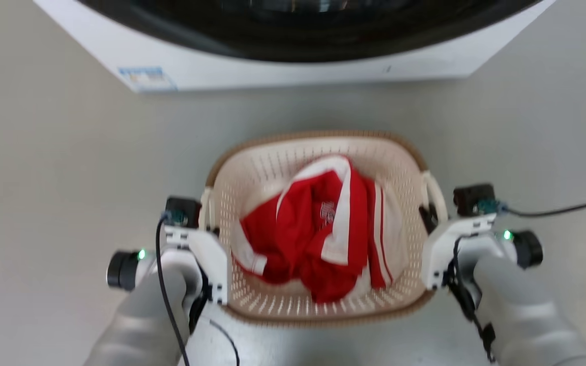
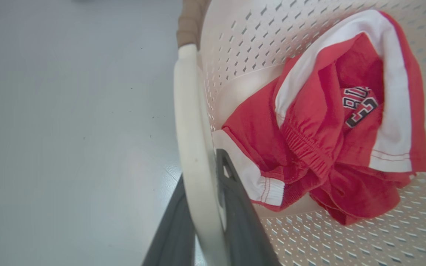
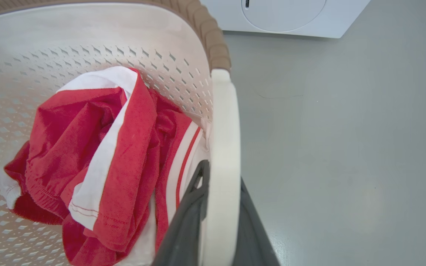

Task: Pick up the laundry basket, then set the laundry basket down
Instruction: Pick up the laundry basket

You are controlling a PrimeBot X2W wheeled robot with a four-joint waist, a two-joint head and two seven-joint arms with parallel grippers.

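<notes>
We are facing the washing machine (image 1: 298, 66), which is standing at the far side of the floor (image 1: 69, 178). The laundry basket (image 1: 272, 168) is lying between it and us, apart from it. A garment (image 1: 318, 223) is lying bundled in the middle of the basket. Our left gripper (image 2: 202, 168) is straddling the left handle (image 2: 189, 111), one finger outside it, the other between handle and basket wall. Our right gripper (image 3: 223, 173) is straddling the right handle (image 3: 226, 118) likewise.
</notes>
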